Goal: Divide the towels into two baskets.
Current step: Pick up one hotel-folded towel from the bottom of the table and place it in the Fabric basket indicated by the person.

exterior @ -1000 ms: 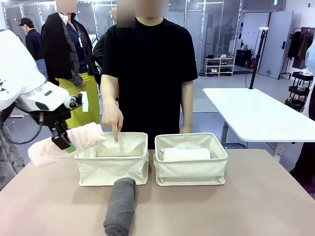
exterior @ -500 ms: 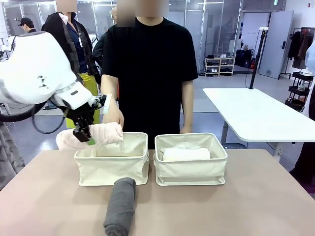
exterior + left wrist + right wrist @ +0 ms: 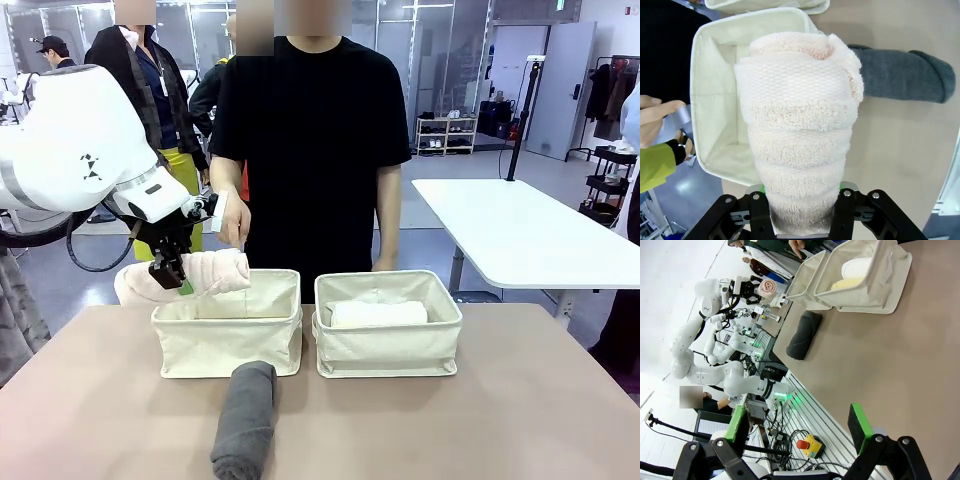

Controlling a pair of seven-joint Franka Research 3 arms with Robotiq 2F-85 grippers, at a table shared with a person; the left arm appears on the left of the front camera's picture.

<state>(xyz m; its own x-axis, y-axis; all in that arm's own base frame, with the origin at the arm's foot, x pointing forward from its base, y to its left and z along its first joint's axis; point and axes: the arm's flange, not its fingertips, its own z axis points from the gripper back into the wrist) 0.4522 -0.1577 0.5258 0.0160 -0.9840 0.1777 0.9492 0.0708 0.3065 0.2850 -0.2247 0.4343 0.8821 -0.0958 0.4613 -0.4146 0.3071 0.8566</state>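
My left gripper [image 3: 170, 272] is shut on the middle of a pale pink rolled towel [image 3: 190, 277], held just above the left rim of the left basket [image 3: 227, 345]. In the left wrist view the pink towel [image 3: 800, 125] lies across that basket [image 3: 701, 75], whose inside shows bare fabric. A white towel [image 3: 378, 314] lies in the right basket [image 3: 388, 350]. A dark grey towel [image 3: 245, 420] rests on the table in front of the left basket. My right gripper [image 3: 799, 425] is open over the table's near edge.
A person stands behind the baskets, one hand [image 3: 235, 225] raised just above the left basket's far side. A second white table [image 3: 520, 235] stands at the back right. Bare tabletop [image 3: 450, 430] stretches in front of the right basket.
My left arm has carried the pink towel rightward to the left basket's rim. The person's pointing hand has lifted out of that basket.
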